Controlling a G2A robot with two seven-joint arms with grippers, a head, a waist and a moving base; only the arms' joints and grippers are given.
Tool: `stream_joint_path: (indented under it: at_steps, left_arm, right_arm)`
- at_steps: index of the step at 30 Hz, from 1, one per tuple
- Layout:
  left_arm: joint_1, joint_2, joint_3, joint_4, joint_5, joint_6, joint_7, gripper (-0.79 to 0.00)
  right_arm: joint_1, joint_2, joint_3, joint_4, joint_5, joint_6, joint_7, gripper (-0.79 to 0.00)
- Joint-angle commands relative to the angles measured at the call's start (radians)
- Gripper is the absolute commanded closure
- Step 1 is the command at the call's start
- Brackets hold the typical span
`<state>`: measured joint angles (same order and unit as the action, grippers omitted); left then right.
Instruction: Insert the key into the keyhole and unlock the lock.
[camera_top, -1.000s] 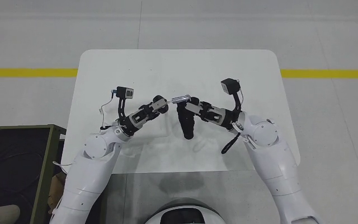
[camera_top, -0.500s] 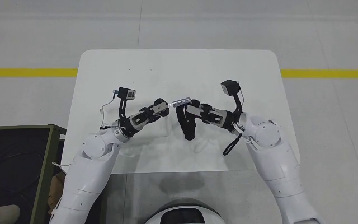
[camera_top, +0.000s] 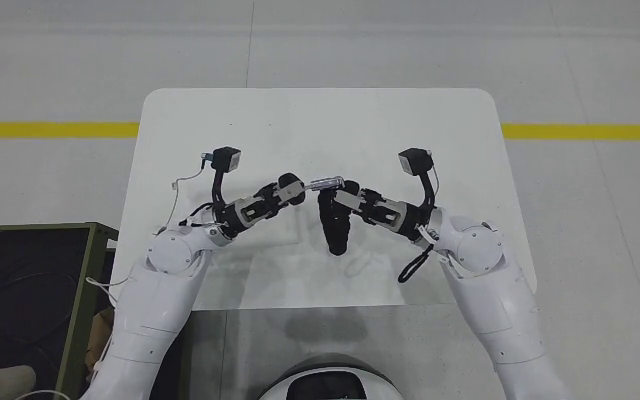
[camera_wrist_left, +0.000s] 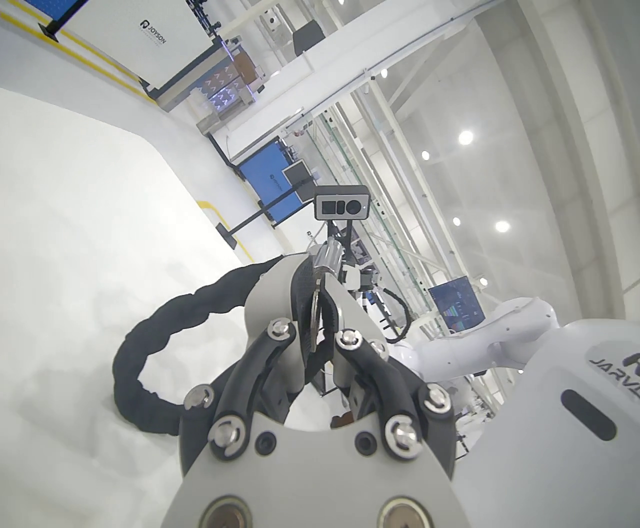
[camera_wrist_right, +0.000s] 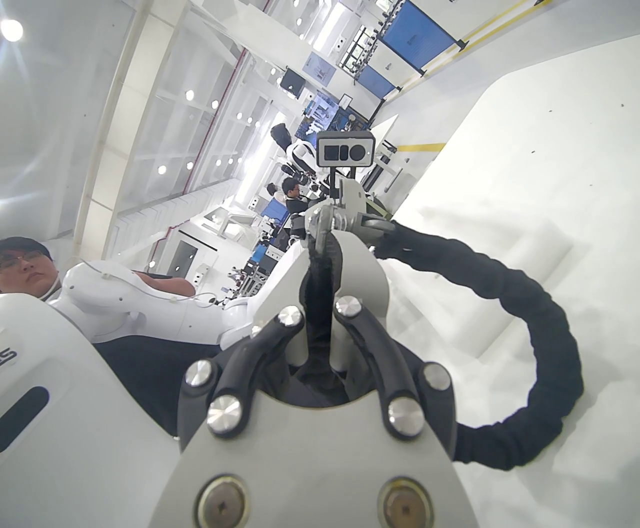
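Two grippers meet above the middle of the white table (camera_top: 420, 120). Your left gripper (camera_top: 289, 188) is clenched on the flat metal key (camera_wrist_left: 314, 322). Its pads pinch the key's broad faces and the blade points straight out past the fingertips. Your right gripper (camera_top: 346, 193) is clamped on the black body of the cable lock (camera_top: 335, 225). The silver lock cylinder (camera_wrist_left: 327, 256) projects toward the left gripper, and the cable loop (camera_wrist_right: 550, 325) curves away to the robot's side.

Note the governing relation: the cylinder lies directly ahead of the key tip, and the long axes of key and cylinder run nearly in one line from gripper to gripper. The tip appears to touch the cylinder's end. You cannot tell from these views whether the blade is seated in the keyhole.

The insertion step appears to be in hand. You should advance the left gripper along the shared axis, then rotate about it, with the right gripper bracing the lock. Any angular offset between the axes is likely to bind the blade.
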<state>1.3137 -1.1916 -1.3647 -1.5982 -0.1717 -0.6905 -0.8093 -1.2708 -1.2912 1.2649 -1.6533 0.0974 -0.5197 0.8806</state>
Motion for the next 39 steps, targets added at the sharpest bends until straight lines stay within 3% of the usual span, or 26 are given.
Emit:
stream_joint_path:
  at_steps: [1, 7, 19, 21, 25, 29, 35, 39]
  left_arm:
    - [-0.002, -0.002, 0.002, 0.004, 0.034, -0.046, 0.026, 0.000]
    - [-0.006, -0.007, -0.001, 0.015, 0.194, -0.266, 0.090, 0.000]
    - [-0.003, -0.006, -0.003, 0.009, 0.200, -0.268, 0.093, 0.000]
    - [0.004, -0.004, -0.052, -0.035, 0.373, -0.318, 0.118, 0.000]
    - [0.018, -0.018, -0.079, -0.110, 0.689, -0.322, 0.306, 0.000]
    - [0.020, -0.020, -0.050, -0.156, 1.040, -0.322, 0.511, 0.000]
    - [0.014, -0.009, -0.030, -0.142, 1.564, -0.316, 1.008, 0.000]
    - [0.023, 0.000, -0.001, -0.109, 1.902, -0.165, 1.345, 0.000]
  right_arm:
    - [-0.003, 0.001, -0.003, -0.001, 0.015, 0.004, 0.001, 0.000]
    - [-0.002, 0.004, -0.002, 0.000, 0.048, 0.019, -0.001, 0.000]
    - [-0.002, 0.004, -0.002, 0.000, 0.052, 0.019, -0.001, 0.000]
    - [-0.027, 0.006, 0.002, -0.022, 0.040, 0.024, -0.027, 0.000]
    - [-0.045, 0.009, 0.012, -0.046, 0.024, 0.034, -0.052, 0.000]
    - [-0.047, 0.013, 0.022, -0.040, 0.023, 0.032, -0.058, 0.000]
    - [-0.048, 0.017, 0.021, -0.042, 0.017, 0.035, -0.068, 0.000]
    - [-0.046, 0.019, 0.018, -0.040, 0.011, 0.037, -0.081, 0.000]
